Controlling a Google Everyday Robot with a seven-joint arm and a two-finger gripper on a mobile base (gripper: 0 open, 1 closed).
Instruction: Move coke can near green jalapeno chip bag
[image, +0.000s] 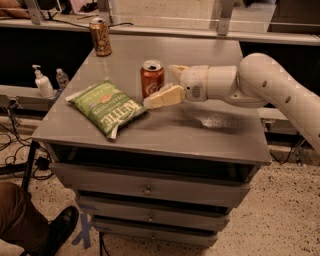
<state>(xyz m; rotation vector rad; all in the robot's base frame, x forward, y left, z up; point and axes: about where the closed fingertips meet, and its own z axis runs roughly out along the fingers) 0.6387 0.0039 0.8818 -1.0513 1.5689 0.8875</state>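
- Grey flat-topped cabinet (220, 137) with 3 drawers in its front.
- Small red aluminium coke can (151, 80), silver top, stands upright near the middle of the cabinet top. It is just right of the flat light green jalapeno chip bag (107, 106). No gap shows between can and bag, so they may be touching.
- The bag lies flat toward the left front of the top, with its white "Kettle" lettering facing up.
- White robot arm (270, 87) reaches in from the right, low over the surface.
- Cream two-finger gripper (159, 85) is at the can. Its fingers are spread apart. The near finger (165, 96) lies across the front of the can's lower right side, and the far one is clear of the can, to its right.
- Cannot tell whether the near finger touches the can.
- Gold-brown can with dark markings (100, 36) stands upright at the far left corner, well apart from the red can.
- White pump bottle (43, 84) and 1 small clear bottle (62, 78) stand on a lower ledge left of the cabinet.
- Black shoe (56, 227) on the speckled floor, bottom left.
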